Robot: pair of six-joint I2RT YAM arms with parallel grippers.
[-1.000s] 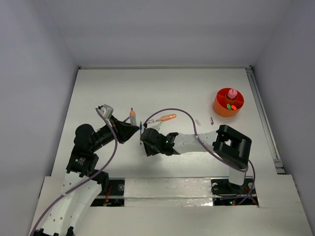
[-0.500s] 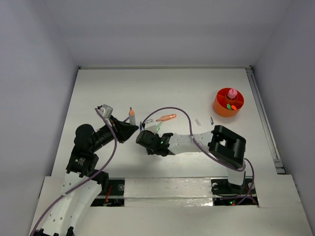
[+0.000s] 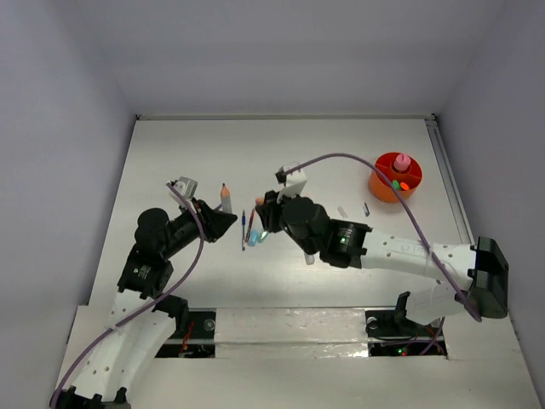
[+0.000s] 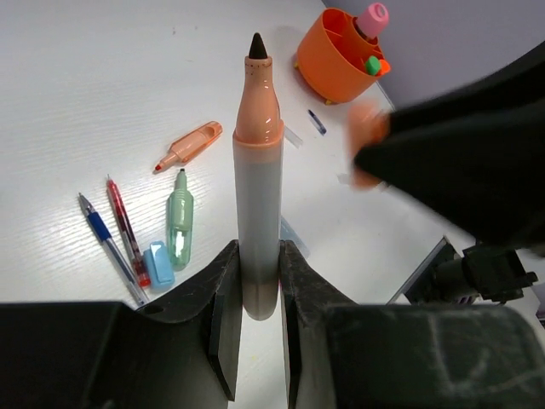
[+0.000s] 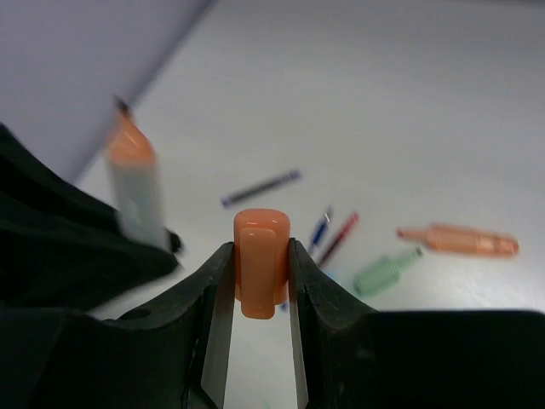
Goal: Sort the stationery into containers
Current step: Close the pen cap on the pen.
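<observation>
My left gripper (image 4: 258, 256) is shut on the grey body of an uncapped marker (image 4: 258, 170), whose orange neck and black tip point away from the jaws; it also shows in the top view (image 3: 226, 198). Just to its right, my right gripper (image 5: 261, 274) is shut on an orange cap (image 5: 261, 260), lifted off the table (image 3: 261, 203). The orange container (image 3: 379, 183) stands at the far right (image 4: 328, 60). Loose on the table lie an orange highlighter (image 4: 189, 145), a green one (image 4: 179, 230), a red pen (image 4: 123, 226), a blue pen (image 4: 106, 243) and a light blue bit (image 4: 157, 260).
A pink-topped item (image 3: 402, 162) and a green bit (image 4: 372, 66) sit in the container. Two small pieces (image 3: 342, 210) (image 3: 366, 208) lie between the right arm and the container. A rail (image 3: 451, 196) runs along the table's right edge.
The right arm has risen from the table and stretched out, and its gripper now sits higher, close to the marker tip. Its jaws have narrowed onto the orange cap. The left arm has barely moved.
</observation>
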